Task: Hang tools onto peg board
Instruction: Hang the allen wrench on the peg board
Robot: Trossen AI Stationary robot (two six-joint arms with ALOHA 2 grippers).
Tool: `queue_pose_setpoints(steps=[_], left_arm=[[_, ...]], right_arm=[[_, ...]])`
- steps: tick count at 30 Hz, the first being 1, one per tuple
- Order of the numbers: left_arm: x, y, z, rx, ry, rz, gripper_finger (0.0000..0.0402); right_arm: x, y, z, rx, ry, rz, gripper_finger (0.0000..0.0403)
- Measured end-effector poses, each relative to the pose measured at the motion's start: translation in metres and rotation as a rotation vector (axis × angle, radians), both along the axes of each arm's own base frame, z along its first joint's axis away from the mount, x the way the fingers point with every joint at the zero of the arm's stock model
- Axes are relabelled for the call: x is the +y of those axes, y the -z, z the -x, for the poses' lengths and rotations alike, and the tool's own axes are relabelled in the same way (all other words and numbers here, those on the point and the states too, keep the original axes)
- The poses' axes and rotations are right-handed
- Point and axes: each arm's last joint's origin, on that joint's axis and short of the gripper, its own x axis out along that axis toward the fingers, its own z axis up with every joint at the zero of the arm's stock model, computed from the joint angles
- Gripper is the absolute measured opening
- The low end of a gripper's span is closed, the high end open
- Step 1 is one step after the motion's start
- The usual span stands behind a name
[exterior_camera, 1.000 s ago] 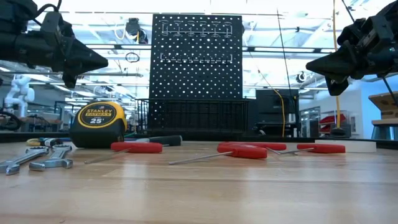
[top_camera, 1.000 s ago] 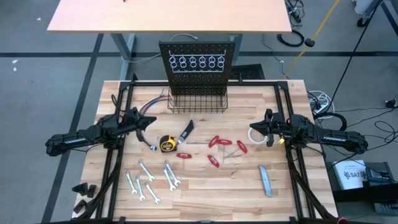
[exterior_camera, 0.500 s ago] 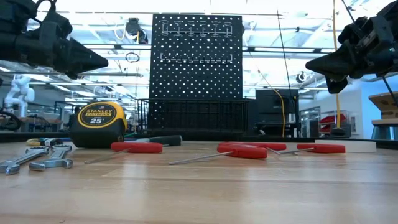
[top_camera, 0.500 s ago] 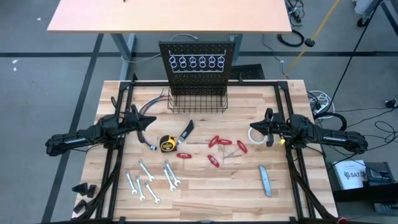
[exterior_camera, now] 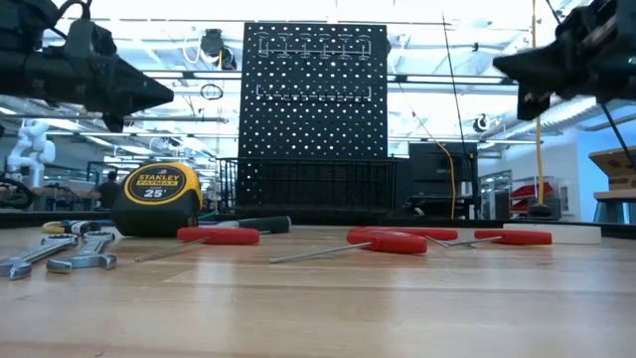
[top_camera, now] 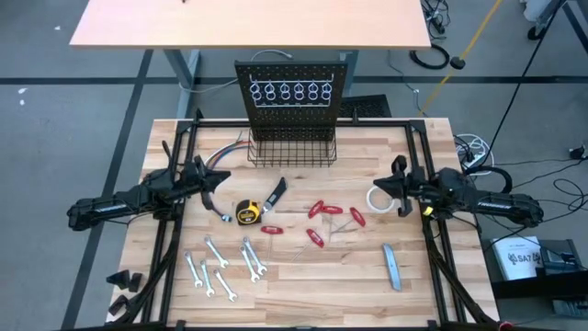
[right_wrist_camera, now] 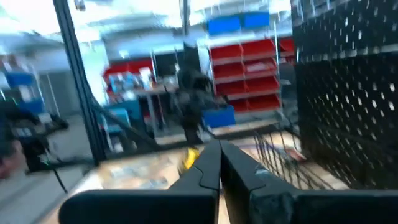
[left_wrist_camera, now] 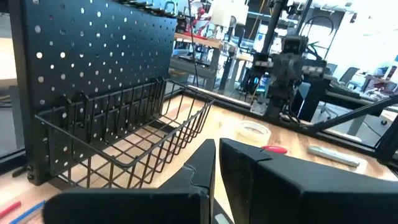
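Wooden bench (top_camera: 303,280) | tools (top_camera: 324,210) lying loose mid-bench | left gripper (top_camera: 217,181) fingers clenched, empty | right gripper (top_camera: 377,189) fingers clenched, empty

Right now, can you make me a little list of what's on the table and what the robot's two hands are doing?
board: upright black perforated peg board with black wire basket at the table's far edge
measuring: yellow tape measure, standing upright near the middle
red tools: red-handled pieces scattered mid-table
wrenches: silver open-end wrenches near the front left
tape: white tape roll by the right arm
bar: grey bar front right
left gripper: shut, empty, above the table
right gripper: shut, empty, above the table
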Motion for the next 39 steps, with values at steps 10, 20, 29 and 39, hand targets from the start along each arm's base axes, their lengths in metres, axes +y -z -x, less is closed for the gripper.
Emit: queue_pose_setpoints(steps=[10,20,29,39], left_arm=[[0.000,-0.014,0.001,-0.168,0.014,0.049,0.0028],[-0.006,-0.035,0.005,-0.260,0.156,-0.111,0.0033],[-0.008,-0.066,0.012,-0.288,0.175,-0.145,0.0133],[-0.005,-0.096,-0.017,-0.128,0.282,-0.143,0.0222]], right_arm=[[0.002,-0.011,-0.003,-0.101,-0.047,-0.001,0.0014],[0.002,-0.051,-0.030,-0.110,-0.009,0.095,0.0096],[-0.002,-0.096,-0.085,0.110,-0.014,0.161,0.0154],[-0.007,-0.104,-0.139,0.244,-0.016,0.226,0.0162]])
